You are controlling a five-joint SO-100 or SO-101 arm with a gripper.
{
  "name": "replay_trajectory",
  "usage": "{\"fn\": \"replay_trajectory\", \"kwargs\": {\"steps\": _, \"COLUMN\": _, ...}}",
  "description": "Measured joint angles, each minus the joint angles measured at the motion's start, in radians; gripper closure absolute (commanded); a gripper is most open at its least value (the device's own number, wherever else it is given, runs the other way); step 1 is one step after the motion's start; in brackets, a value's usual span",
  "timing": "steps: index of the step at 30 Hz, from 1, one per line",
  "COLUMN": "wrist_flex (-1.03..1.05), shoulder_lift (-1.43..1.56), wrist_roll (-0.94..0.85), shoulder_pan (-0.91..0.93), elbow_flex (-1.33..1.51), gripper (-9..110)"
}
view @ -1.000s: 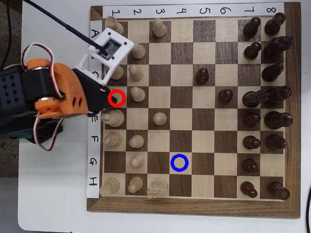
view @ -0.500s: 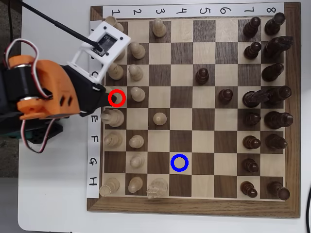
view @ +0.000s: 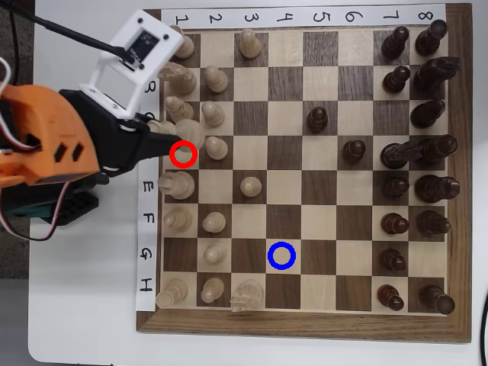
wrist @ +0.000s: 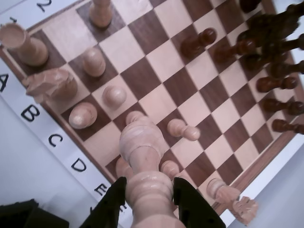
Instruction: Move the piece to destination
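Both views — gripper (wrist: 148,195) clamps piece (wrist: 142,142).

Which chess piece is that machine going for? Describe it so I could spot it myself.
Start at the board's lettered left edge in the overhead view and find the red ring by the letter D. The piece is there, pinched in the black claw. It is pale cream with a rounded top, taller and fatter than the little pale pawns beside it.
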Motion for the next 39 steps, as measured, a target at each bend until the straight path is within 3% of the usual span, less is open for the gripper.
{"fn": "replay_trajectory", "kwargs": {"steps": 17, "wrist_flex": -0.006, "shoulder_lift": -0.176, "wrist_roll": 0.026, "shoulder_pan": 0.067, "elbow_flex": -0.262, "gripper": 101}}
{"fn": "replay_trajectory", "kwargs": {"steps": 39, "wrist_flex": -0.133, "shoulder_lift": -0.477, "wrist_roll": 0.011, "shoulder_pan": 0.291, "elbow_flex": -0.479, "gripper": 101}}
